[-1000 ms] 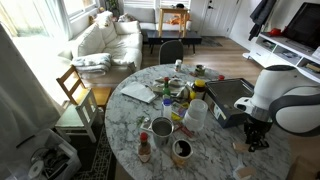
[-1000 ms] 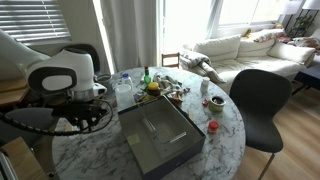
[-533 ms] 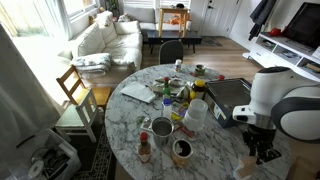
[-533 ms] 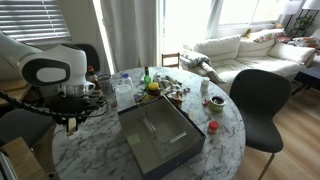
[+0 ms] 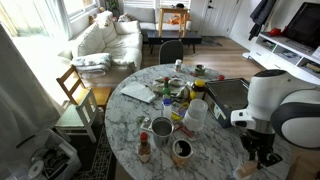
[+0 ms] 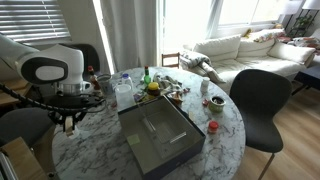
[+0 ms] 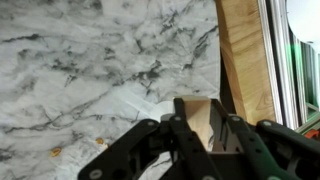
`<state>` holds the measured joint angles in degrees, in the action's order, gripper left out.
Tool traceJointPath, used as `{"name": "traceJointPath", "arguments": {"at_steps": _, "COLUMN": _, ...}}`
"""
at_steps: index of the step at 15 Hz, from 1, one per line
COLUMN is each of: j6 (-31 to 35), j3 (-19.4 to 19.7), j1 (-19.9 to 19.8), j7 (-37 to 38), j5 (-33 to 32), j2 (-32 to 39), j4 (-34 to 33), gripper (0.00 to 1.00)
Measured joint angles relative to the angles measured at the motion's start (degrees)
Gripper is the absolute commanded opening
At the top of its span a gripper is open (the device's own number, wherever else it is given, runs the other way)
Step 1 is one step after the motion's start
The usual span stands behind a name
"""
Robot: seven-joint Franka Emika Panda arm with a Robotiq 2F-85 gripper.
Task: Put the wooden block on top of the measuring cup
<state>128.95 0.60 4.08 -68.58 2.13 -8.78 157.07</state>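
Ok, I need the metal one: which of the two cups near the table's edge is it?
The grey metal cup, standing farther from the edge than the dark-rimmed round cup.

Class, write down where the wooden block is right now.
In the wrist view, the wooden block is low in the frame between the fingers of the gripper, close to the right-hand edge of the marble table.

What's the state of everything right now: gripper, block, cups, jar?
gripper: low at the table edge, clamped on the block.
block: above the table, held in the gripper, lifted.
metal cup: upright.
white jar: upright.
dark-rimmed cup: upright, open top.
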Motion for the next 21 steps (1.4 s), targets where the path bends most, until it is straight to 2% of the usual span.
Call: {"name": "traceJointPath", "arguments": {"at_steps": 21, "j6": 2.05, "j3": -1.11, "j1": 0.55, "j7": 0.02, "j5": -0.04, "j2": 1.56, "j4": 0.00, "gripper": 0.07}}
